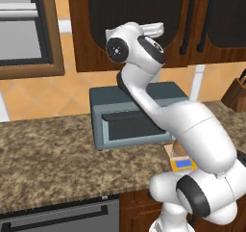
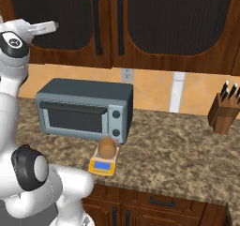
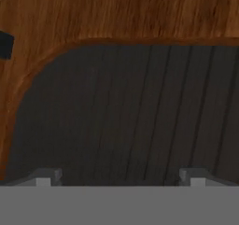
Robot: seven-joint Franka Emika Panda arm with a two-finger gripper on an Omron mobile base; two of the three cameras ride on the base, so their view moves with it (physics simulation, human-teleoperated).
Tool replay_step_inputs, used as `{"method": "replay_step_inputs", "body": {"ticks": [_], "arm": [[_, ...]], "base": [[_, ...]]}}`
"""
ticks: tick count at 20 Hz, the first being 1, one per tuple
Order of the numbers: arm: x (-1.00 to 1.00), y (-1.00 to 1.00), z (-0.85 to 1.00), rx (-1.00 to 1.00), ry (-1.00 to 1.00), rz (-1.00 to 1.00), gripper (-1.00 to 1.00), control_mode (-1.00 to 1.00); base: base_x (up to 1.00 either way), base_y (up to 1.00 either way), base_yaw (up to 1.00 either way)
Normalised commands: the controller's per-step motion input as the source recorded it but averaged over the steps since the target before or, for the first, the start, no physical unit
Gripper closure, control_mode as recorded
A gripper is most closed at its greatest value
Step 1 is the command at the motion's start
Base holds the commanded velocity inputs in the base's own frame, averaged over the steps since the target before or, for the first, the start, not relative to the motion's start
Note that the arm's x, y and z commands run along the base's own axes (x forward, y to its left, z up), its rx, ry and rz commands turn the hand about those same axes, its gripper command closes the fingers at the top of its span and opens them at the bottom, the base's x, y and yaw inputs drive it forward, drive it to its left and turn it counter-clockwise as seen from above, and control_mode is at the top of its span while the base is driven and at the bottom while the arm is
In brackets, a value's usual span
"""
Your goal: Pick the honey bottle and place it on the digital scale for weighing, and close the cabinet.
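The amber honey bottle (image 2: pixel 107 146) stands upright on the small digital scale (image 2: pixel 103 165) on the counter in front of the toaster oven. In the left base view the arm partly covers the honey bottle (image 1: pixel 178 149) and the scale (image 1: pixel 183 164). The dark brown cabinet (image 2: pixel 173 18) hangs above with its left door still slightly ajar. My hand is raised against the left door, and the cabinet's dark panel (image 3: pixel 130 112) sits close in front of the gripper (image 3: pixel 120 177). The fingertips (image 3: pixel 44 177) stand wide apart, open, holding nothing.
A grey toaster oven (image 2: pixel 79 112) sits at the back of the granite counter (image 2: pixel 178 154). A knife block (image 2: pixel 225 110) stands at the far right. Long black bar handles (image 2: pixel 97 21) run down the cabinet doors. A dishwasher front (image 1: pixel 62 216) lies under the counter at left.
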Motion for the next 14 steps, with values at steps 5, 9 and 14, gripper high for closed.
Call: {"method": "replay_step_inputs", "body": {"ticks": [5, 9, 14], "arm": [[0.76, -0.45, -0.34, 0.04, 0.02, 0.06, -1.00, -1.00], [0.96, -0.10, -0.53, 0.00, 0.00, 0.06, -1.00, -1.00], [-0.10, -0.63, -0.11, 0.10, 0.10, 0.01, -1.00, -1.00]], "base": [[0.00, 0.00, 0.00], [0.00, 0.00, 0.00], [0.00, 0.00, 0.00]]}}
